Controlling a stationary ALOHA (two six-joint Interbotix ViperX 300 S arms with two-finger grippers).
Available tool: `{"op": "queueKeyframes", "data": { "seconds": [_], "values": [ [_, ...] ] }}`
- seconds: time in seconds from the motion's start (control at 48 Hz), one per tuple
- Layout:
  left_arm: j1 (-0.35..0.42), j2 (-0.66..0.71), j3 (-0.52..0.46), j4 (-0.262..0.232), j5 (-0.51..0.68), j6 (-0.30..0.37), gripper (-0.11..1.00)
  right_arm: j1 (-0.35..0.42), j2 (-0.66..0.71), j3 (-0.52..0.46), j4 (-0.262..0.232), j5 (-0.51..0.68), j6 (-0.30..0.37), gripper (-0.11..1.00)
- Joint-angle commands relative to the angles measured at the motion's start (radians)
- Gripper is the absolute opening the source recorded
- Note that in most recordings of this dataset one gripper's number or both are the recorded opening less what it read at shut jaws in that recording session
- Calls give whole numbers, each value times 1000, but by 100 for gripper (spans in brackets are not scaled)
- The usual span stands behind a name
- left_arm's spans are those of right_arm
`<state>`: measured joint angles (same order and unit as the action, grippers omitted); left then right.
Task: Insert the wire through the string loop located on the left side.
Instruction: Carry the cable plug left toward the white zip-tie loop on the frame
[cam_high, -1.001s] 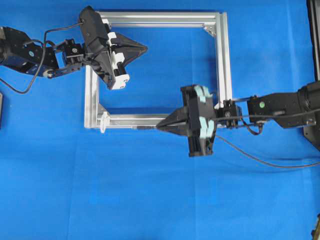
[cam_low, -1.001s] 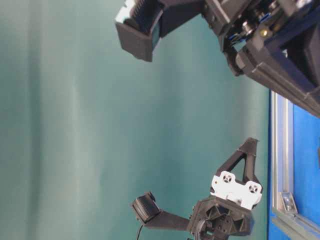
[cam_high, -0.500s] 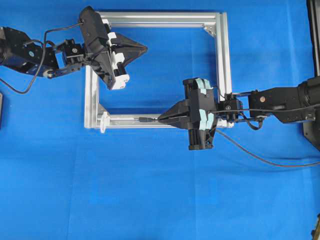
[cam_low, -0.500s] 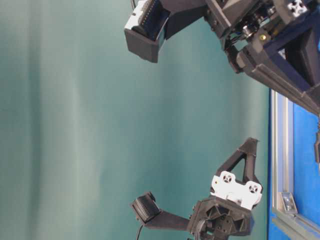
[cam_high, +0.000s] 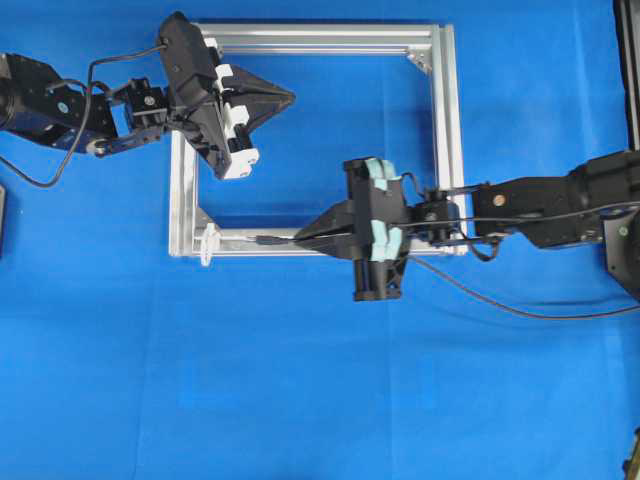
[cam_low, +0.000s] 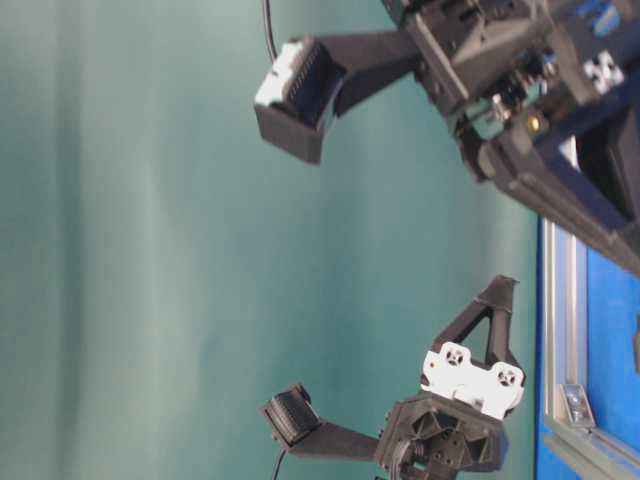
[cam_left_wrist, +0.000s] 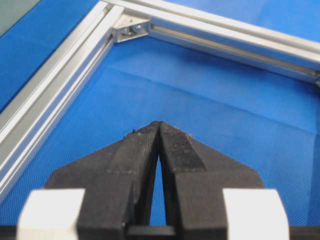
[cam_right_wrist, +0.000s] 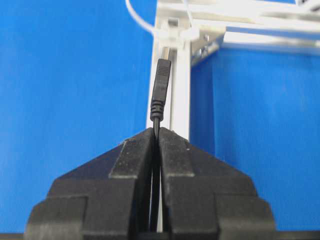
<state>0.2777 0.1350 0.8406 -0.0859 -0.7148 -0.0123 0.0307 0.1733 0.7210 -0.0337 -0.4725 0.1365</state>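
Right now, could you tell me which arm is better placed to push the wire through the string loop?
The right. Its hand is shut on the wire, plug pointing along the frame rail toward the string loop. The left hand is shut, empty, farther away.

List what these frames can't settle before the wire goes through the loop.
- String loop: right wrist view cuts it at the top edge; overhead it is too small to read its opening.
- Wire metallic tip: faces away in the right wrist view; overhead too small.
- Right pincer, shut on the wire: its tip is cut off by the table-level view's right edge.
- Left pincer, shut, nothing held: wire and loop lie outside its wrist view.
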Motion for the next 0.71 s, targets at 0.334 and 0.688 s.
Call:
{"op": "queueKeyframes", "data": {
  "seconds": [0.334, 0.688],
  "values": [
    [-2, -31, -8, 3, -5, -2, 0, -3, 52, -118, -5, 0, -6, 0],
    [-2, -31, -9, 3, -5, -2, 0, -3, 57, -118, -5, 3, -6, 0]
  ]
}}
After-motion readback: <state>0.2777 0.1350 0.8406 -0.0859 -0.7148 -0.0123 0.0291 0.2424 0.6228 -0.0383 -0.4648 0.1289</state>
